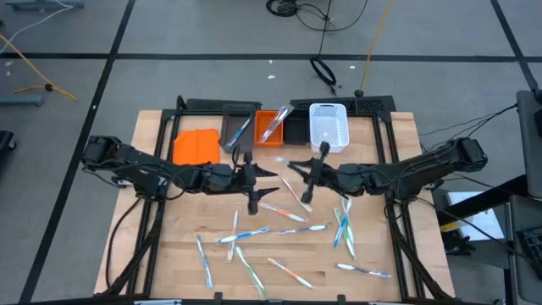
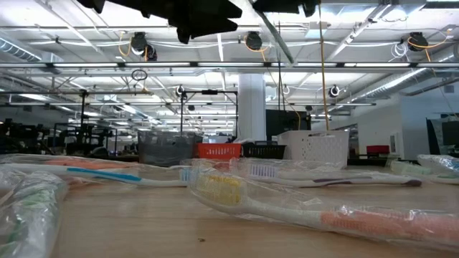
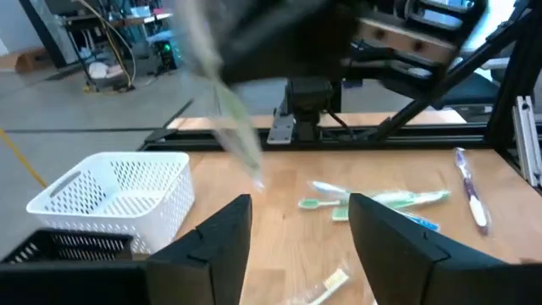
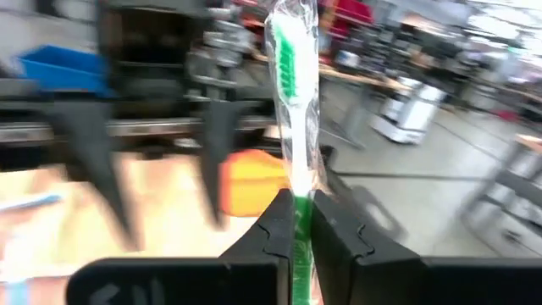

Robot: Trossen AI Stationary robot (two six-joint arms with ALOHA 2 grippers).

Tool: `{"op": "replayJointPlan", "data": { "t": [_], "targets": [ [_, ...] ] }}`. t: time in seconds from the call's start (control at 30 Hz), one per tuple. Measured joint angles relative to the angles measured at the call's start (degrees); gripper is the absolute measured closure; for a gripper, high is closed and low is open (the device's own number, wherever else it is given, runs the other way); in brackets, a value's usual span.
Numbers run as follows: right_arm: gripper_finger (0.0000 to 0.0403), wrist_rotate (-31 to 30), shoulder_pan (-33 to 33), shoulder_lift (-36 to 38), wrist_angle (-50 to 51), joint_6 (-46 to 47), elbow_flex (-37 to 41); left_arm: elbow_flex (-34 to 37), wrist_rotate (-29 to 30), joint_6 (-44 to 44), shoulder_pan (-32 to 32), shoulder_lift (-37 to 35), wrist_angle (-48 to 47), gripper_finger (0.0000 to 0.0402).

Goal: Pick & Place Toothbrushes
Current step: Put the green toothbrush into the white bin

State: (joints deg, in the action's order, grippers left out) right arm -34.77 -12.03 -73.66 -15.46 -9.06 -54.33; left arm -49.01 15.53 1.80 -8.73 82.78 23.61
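Right pincer (image 4: 295,222) pinches wrapped green toothbrush (image 4: 294,102) upright; left pincer (image 3: 298,230) spread, empty, facing it. Keep grip square, carry level toward white mesh bin (image 1: 329,124) ahead.

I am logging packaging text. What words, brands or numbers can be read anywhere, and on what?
None can be read.
Green toothbrush held in the right tool: its clear wrapper shows no legible print.
Wrapped toothbrushes on the table: any print is too blurred.
White mesh bin: no label.
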Motion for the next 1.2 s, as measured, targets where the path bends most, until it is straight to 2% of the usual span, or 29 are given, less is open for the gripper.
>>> {"op": "replayJointPlan", "data": {
  "t": [0.3, 0.4, 0.8, 0.97, 1.03, 1.1, 1.2],
  "targets": [
    [0.04, -13.23, 5.99, 1.14, 6.42, 2.38, 0.0, 0.0, -0.36, -5.0, -0.39, 0.0, -4.94, 0.0208],
    [0.0398, -14.48, 9.78, 1.18, 9.08, 3.29, 0.0, 0.0, -0.44, -5.43, -0.78, 0.0, -5.21, 0.0214],
    [0.04, -13.9, 26.13, 1.13, 21.32, 9.61, 0.0, 0.0, -0.46, -5.35, -1.91, 0.0, -5.48, 0.022],
    [0.0401, -7.43, 32.56, 1.04, 24.24, 12.98, 0.01, 0.0, -0.46, -5.33, -1.92, 0.0, -5.5, 0.022],
    [0.0401, -6.94, 34.46, 0.3, 24.47, 13.15, 0.09, 0.0, -0.46, -5.33, -1.92, 0.0, -5.5, 0.022],
    [0.0401, -6.71, 36.25, 0.16, 24.23, 13.19, 1.35, 0.0, -0.44, -5.33, -1.92, 0.0, -5.54, 0.022],
    [0.0402, -2.5, 39.0, 0.22, 21.25, 15.33, 4.41, 0.0, -0.44, -5.33, -1.92, 0.0, -5.83, 0.022]
  ]
}}
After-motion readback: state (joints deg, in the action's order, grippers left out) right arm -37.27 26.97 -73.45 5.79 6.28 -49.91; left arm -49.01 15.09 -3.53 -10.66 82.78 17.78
